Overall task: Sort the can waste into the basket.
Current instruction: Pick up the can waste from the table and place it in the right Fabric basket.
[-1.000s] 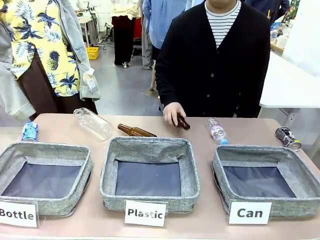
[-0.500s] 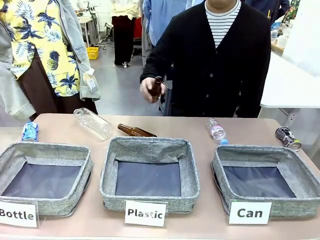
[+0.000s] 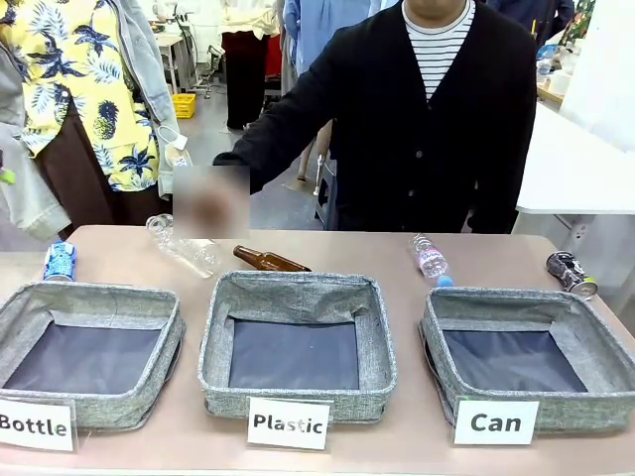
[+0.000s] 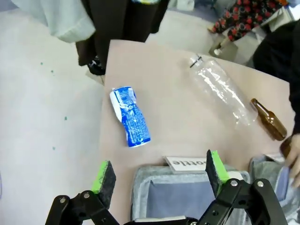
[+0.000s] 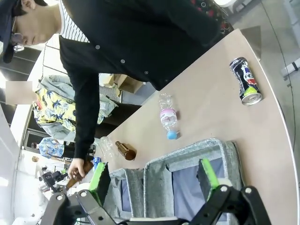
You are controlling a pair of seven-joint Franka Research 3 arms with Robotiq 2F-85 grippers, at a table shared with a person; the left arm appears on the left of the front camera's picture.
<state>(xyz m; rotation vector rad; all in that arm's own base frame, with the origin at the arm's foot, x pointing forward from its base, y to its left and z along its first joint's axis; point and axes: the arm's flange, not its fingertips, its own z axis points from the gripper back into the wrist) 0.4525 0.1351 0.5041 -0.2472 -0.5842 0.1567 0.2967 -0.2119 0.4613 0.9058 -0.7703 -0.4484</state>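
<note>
Ok, both wide open, empty: left gripper (image 4: pixel 159 171) above the Bottle bin (image 4: pixel 140 180), right gripper (image 5: pixel 153 174) above the basket (image 3: pixel 506 297). Blue can (image 3: pixel 59 261) lies far left, dark can (image 3: pixel 571 274) near the basket's far right corner. Person's hand (image 3: pixel 208 203), mid-table a second ago, is now raised leftward.

Tan desk (image 3: pixel 397 256) has three grey bins in a row near the front: Bottle bin (image 3: pixel 89 294), Plastic bin (image 3: pixel 298 288), Can bin (image 3: pixel 506 300). Behind them, left to right, all lying down: blue can (image 3: pixel 59 261), clear bottle (image 3: pixel 193 254), brown bottle (image 3: pixel 270 260), small bottle (image 3: pixel 431 260), dark can (image 3: pixel 571 274).
</note>
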